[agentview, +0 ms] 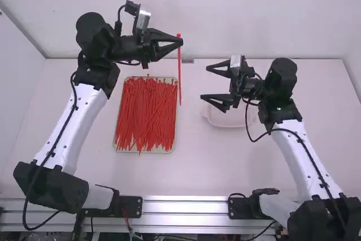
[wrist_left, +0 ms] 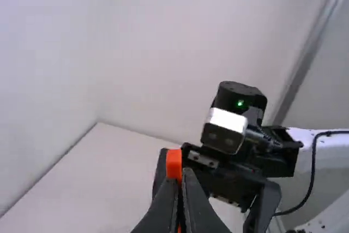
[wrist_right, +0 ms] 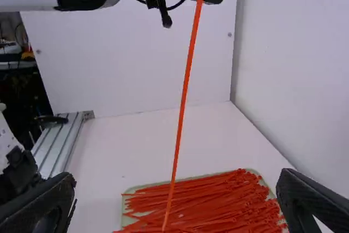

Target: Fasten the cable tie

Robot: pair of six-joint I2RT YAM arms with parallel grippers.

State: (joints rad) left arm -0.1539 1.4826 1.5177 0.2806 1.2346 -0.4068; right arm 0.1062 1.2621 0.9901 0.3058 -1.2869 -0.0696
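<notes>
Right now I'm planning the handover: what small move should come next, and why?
Probably bring the open right gripper across to the dangling tail of the cable tie: the left gripper pinches only its top end, leaving the rest hanging free.

White table point(agentview: 192, 156) w/ pale tray point(agentview: 145, 151) centre-left, white bowl point(agentview: 225, 119) right of it, alu rail point(agentview: 186, 202) at front

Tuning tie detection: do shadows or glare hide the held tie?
High view: even light, cable tie clear against the white wall. Right wrist view: no glare on it. Left wrist view: left gripper hides all but its head.
</notes>
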